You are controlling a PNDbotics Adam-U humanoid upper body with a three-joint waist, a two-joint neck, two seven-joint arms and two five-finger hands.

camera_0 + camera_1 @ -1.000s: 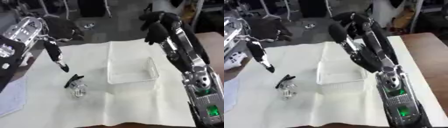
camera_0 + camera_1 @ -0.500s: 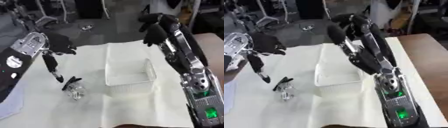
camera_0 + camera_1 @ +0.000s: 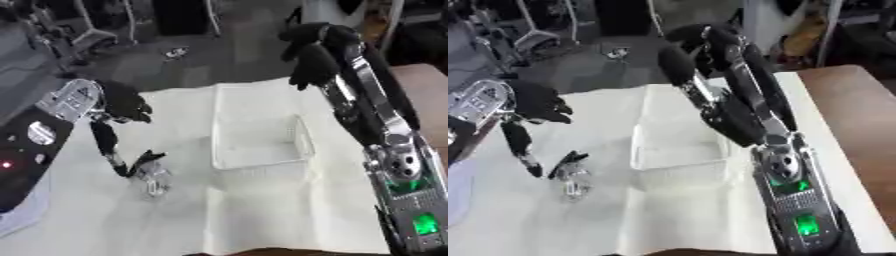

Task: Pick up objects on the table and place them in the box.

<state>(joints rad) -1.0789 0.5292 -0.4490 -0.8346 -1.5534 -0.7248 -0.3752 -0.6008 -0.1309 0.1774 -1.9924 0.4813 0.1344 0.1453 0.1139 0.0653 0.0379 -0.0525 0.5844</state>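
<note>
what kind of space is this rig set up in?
Probably a robotics lab or workshop. A table under a white cloth holds a white plastic box and one small black-and-clear object as a test layout. Behind it, a bare grey floor with metal stands and equipment.

Workshop: machine frames (image 3: 83,30) behind table.

We see the left hand (image 3: 118,105) low at the left of the white-covered surface (image 3: 289,210), one long finger pointing down, tip touching or just beside a small clear object with a black part (image 3: 150,172). White box (image 3: 259,150) sits mid-surface, apart from the object. Right hand (image 3: 313,60) hangs above the box's far side, fingers curled, holding nothing we can make out
</note>
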